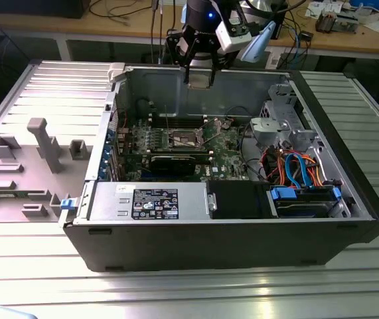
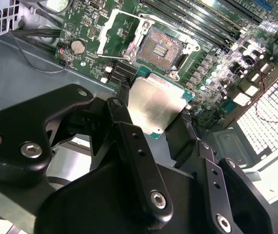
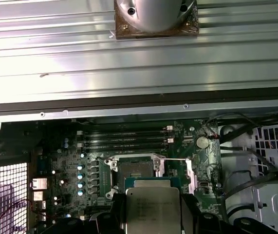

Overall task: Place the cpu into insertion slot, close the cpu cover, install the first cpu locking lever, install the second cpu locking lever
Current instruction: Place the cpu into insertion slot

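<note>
Light seems to come from above: the ribbed counter (image 1: 176, 292) blows out into white glare in the exterior view and the first wrist view. Inside the case (image 1: 162, 90) it's dim and shadowy. In the second wrist view the cpu (image 2: 157, 100) catches a pale sheen, with the gripper fingers near it black.

Gripper (image 1: 200, 70) clasps cpu (image 1: 201, 80) — high over computer case (image 1: 209, 240).

the cpu (image 2: 153, 111), silvery-grey top showing, sits clamped in my gripper (image 2: 154, 102) above the board. the insertion slot (image 2: 160, 48) lies bare, dark and gold-speckled. the cpu cover (image 2: 139, 33) stands swung open beside it.
</note>
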`<control>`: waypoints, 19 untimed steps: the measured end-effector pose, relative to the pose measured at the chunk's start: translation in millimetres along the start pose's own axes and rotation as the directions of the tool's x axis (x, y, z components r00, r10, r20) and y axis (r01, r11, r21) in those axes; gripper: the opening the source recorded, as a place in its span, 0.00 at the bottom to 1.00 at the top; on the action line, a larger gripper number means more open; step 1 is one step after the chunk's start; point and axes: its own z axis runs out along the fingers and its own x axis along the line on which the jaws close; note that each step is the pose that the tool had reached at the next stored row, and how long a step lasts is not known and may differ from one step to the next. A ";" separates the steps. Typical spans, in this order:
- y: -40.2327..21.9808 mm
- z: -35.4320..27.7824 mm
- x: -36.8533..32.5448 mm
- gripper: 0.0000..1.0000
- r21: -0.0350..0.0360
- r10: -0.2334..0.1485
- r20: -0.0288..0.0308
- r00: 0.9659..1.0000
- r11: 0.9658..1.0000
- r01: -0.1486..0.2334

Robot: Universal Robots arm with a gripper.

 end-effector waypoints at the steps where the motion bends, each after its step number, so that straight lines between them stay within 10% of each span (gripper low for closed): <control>1: -0.1 0.0 0.0 0.55 0.001 0.003 0.000 1.000 1.000 -0.003; 12: -0.3 0.4 -0.1 0.55 0.001 0.060 0.005 0.998 0.998 -0.060; 19: -0.4 1.6 -0.1 0.55 0.000 0.142 0.013 0.990 0.990 -0.142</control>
